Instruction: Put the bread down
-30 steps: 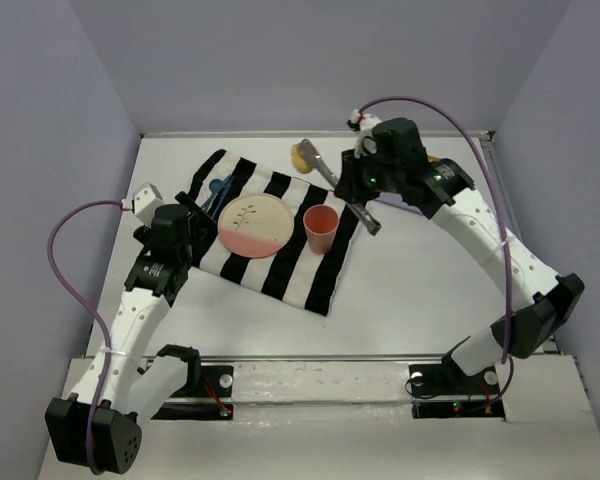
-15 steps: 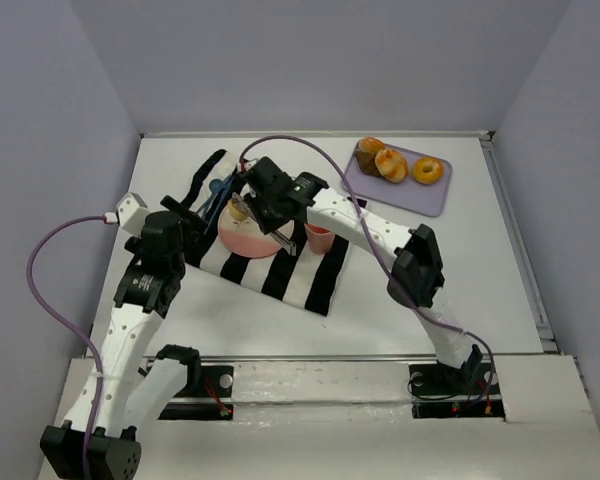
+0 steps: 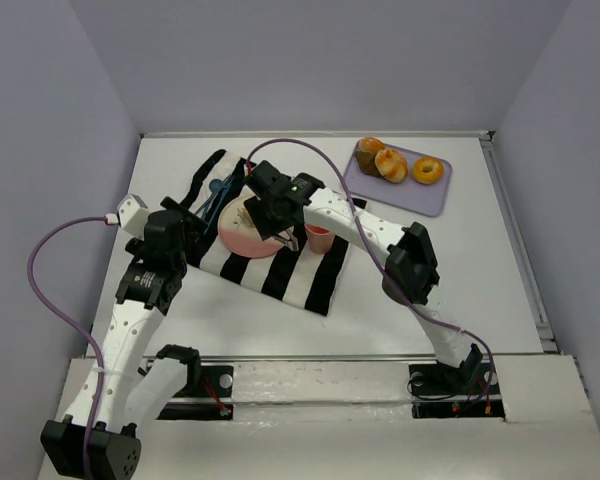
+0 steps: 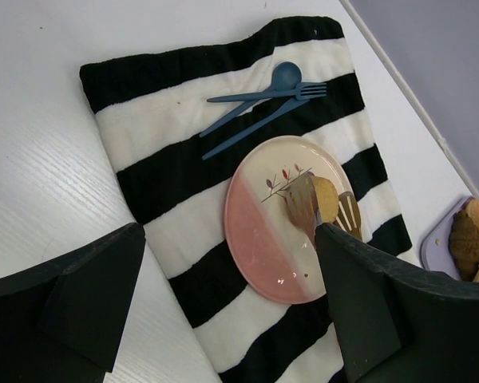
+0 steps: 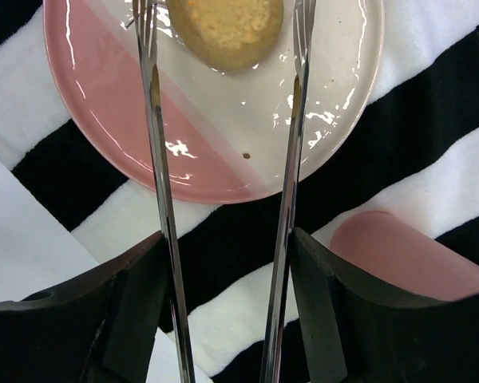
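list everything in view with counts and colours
table: 1, white, under everything
cloth: 1, black-and-white striped, on table
plate: 1, pink and cream, on cloth
bread: 1, pale yellow, on plate between tong tips
cup: 1, pink, on cloth beside plate
spoon, fork: 1 each, blue, cloth's far corner
tray: 1, lilac, table's far right
pastries: 3, golden to orange, on tray
tongs: 1, metal, over plate
left gripper: 1, black, open, by cloth's left edge
right gripper: 1, black, fingers clamping tongs

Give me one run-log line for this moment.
bread resting on plate | right tool holds tongs, tips spread either side of bread | left tool open, empty, near striped cloth
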